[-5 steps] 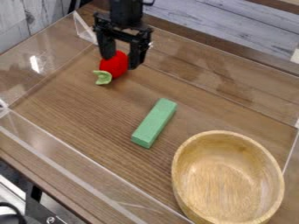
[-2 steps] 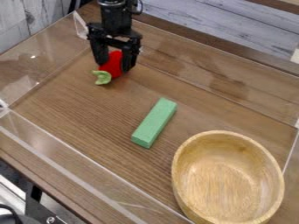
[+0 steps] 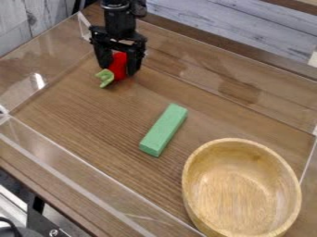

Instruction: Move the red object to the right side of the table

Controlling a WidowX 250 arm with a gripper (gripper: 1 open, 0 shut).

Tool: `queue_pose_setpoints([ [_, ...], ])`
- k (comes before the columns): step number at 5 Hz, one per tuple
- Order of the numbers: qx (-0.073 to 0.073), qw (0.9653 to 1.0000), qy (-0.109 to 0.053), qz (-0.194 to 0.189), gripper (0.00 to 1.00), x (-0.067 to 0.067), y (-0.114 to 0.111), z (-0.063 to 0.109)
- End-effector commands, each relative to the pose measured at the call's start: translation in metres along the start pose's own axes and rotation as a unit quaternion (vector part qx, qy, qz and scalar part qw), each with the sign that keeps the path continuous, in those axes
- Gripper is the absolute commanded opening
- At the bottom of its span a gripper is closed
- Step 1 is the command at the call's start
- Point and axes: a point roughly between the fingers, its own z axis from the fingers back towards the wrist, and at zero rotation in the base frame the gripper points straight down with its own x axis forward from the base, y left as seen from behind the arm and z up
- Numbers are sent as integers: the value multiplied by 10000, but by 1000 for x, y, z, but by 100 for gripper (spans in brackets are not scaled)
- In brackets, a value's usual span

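Gripper closing on the red toy fruit at the table's far left.

The black gripper (image 3: pixel 118 63) points straight down, its jaws closing — one finger on each side of the red toy fruit (image 3: pixel 119 64). The fruit rests on the wood-grain table (image 3: pixel 87 130), green stem toward the camera. Nearer the middle lies a green rectangular block (image 3: pixel 164 129) — well apart; a round wooden bowl (image 3: pixel 243 188) sits at the near right.

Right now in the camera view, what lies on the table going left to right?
Small glossy red toy fruit between the closing gripper's fingers → green rectangular block → round light wooden bowl.
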Motion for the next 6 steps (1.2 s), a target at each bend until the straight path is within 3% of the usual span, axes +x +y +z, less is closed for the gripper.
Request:
queue_pose_setpoints([
  [1, 52, 9997, -226, 46, 100, 9, 6, 10],
  [6, -276, 9996, 42, 43, 100, 10, -10, -5],
])
